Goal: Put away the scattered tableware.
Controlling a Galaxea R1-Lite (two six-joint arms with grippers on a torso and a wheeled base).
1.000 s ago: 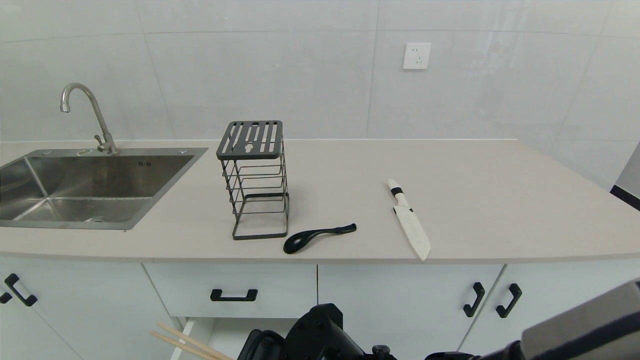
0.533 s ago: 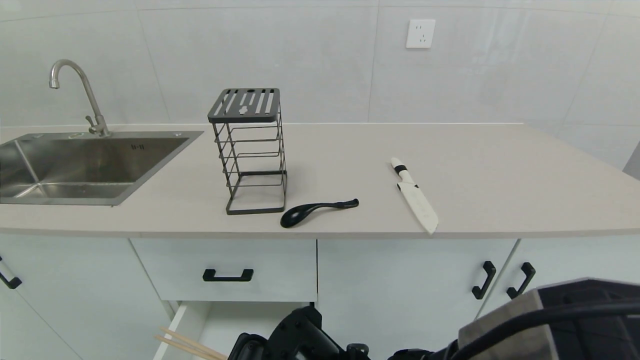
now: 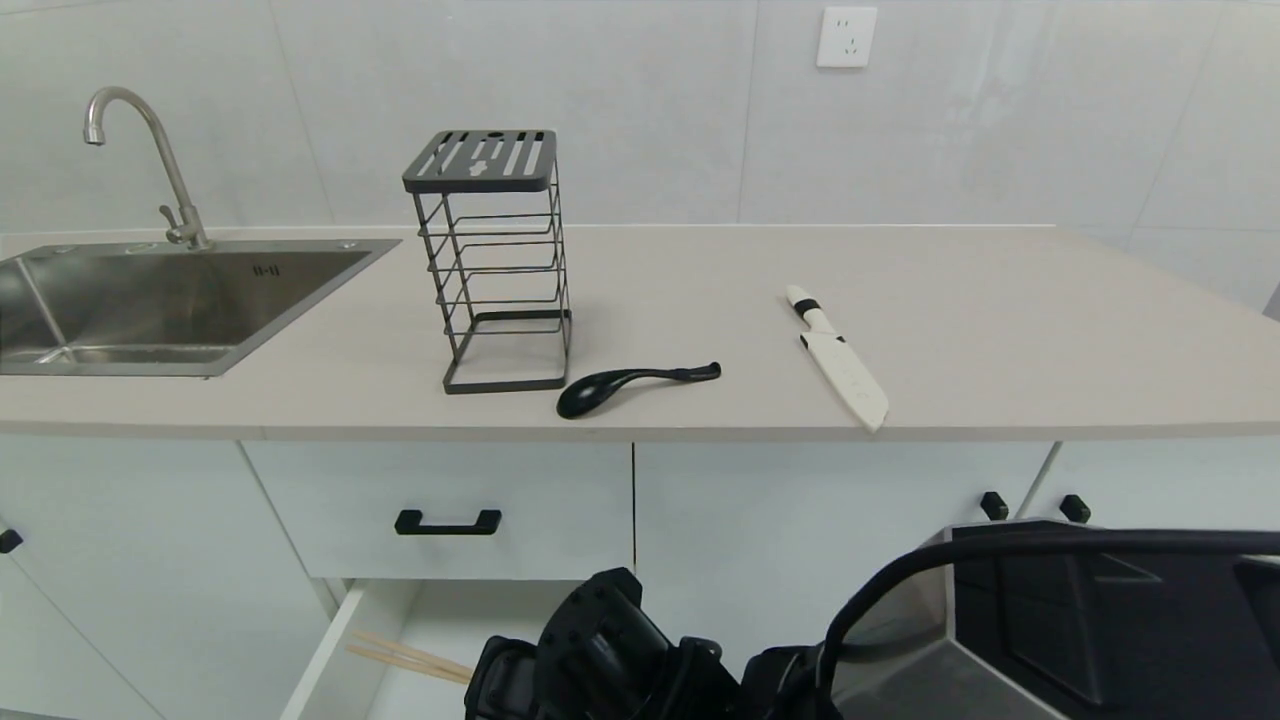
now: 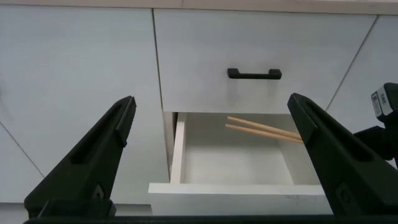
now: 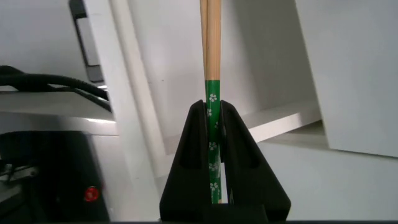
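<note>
1. Status. I have the right gripper [image 5: 211,115] closed on a pair of wooden chopsticks [image 5: 211,43], clamped at their green-patterned ends. The free shafts project over the open lower drawer [image 4: 236,189]. The left gripper [image 4: 211,106] hangs in front of that drawer, jaws spread wide, with nothing between them.

2. Step in hand, as I judge it: deposit the chopsticks in the lower drawer.
- Bring the free tips below the side wall before releasing. A drop from height is likely to make the sticks bounce or roll apart.
- Lay the pair close to flat. A steep angle may leave one end propped on the rim and block closing.
- Stay clear of the upper drawer front [image 4: 254,56] directly above the opening.
- Open the fingers only once the sticks rest on the drawer floor, then retract straight back.

3. Outstanding items. A black spoon [image 3: 625,385] and a white knife [image 3: 840,360] lie on the countertop [image 3: 1000,330], the spoon just beside the wire rack [image 3: 495,260].
</note>
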